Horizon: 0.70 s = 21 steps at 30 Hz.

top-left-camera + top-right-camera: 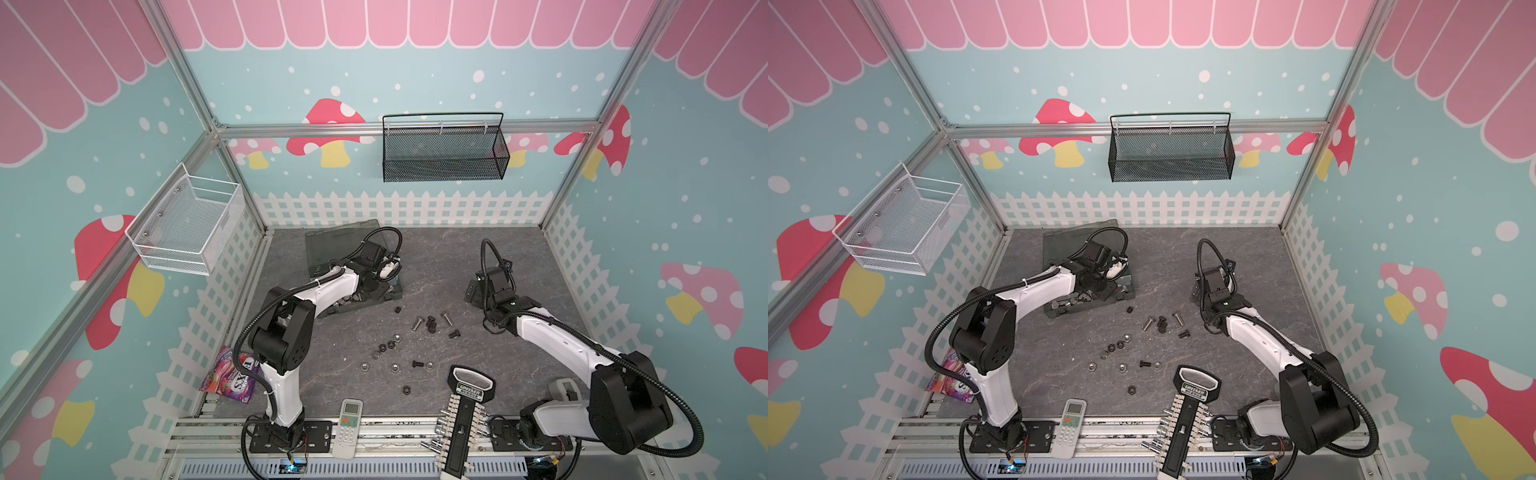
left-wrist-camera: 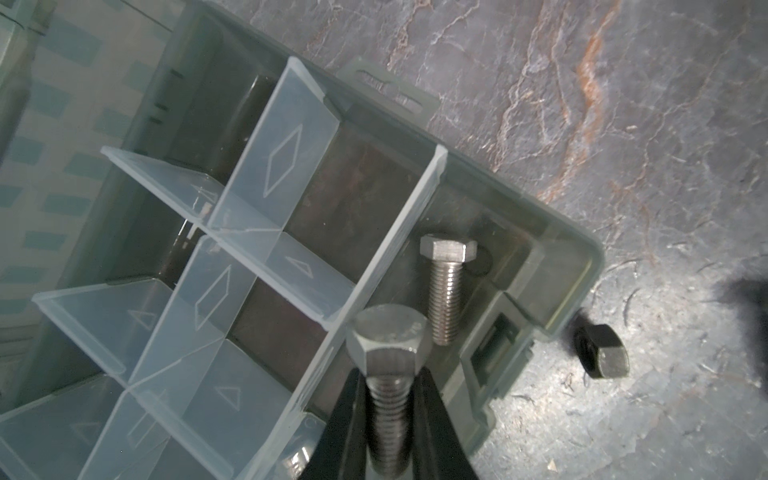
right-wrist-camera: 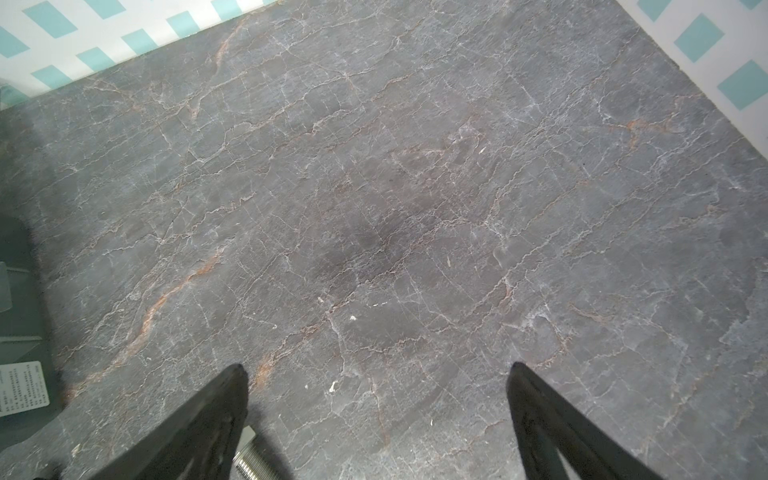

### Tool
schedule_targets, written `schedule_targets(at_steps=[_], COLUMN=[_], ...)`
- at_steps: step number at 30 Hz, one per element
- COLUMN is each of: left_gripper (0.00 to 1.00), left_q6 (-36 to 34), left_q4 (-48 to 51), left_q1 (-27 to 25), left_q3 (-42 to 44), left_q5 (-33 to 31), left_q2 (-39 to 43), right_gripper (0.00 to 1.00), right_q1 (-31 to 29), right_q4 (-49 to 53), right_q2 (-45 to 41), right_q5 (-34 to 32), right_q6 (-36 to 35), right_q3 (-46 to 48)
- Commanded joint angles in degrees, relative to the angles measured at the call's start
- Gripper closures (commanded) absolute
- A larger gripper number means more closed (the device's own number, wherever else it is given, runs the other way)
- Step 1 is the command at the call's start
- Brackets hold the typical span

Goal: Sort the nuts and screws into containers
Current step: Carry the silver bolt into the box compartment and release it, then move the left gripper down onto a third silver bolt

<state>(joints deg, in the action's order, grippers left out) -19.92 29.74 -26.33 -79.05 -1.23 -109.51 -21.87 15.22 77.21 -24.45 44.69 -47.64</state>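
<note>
The grey stone table (image 1: 453, 257) carries the open organizer box (image 1: 332, 243) at its far left. The left arm reaches over the box, and the right arm stands to the right of the middle. The box's containers (image 2: 353, 187) are split by pale dividers. Most of those in the left wrist view look empty, though the ones under the arm in both top views hold a few pieces I cannot count. The left gripper (image 2: 388, 384) pinches the shank of a silver screw (image 2: 388, 340). Its long axis runs out along the fingers, head past the tips, right over the end compartment at the box's right, where a second screw (image 2: 442, 286) lies roughly parallel. Judging from this, only a release is needed. The right gripper (image 3: 376, 368) hangs over bare table with fingers spread wide, holding nothing, to the right of the loose pile. That pile holds two silver screws (image 1: 417, 323), about four black screws (image 1: 454, 333) and about nine nuts (image 1: 394, 367), with one black nut (image 2: 602, 353) just beside the box corner.
</note>
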Motion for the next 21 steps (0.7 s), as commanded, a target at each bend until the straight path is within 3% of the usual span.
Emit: schedule_targets(at_steps=[1, 13, 21], left_gripper=[0.77, 0.68, 0.6], left_q6=[0.1, 2.25, 8.96], left_q4=[-1.24, -3.09, -5.86], left_q1=[0.14, -2.09, -6.78], left_q3=[-1.49, 0.9, 5.83], left_q5=[1.59, 2.61, 3.93], left_q2=[-0.1, 5.25, 11.07], right_gripper=[0.02, 0.02, 0.02], right_q1=[-0.32, -0.37, -0.37], right_q4=[0.95, 0.96, 0.74], right_q2=[-0.68, -0.87, -0.64], right_q5=[-0.76, -0.66, -0.45], right_q6=[1.23, 1.43, 1.35], right_q3=[-0.62, -0.4, -0.49])
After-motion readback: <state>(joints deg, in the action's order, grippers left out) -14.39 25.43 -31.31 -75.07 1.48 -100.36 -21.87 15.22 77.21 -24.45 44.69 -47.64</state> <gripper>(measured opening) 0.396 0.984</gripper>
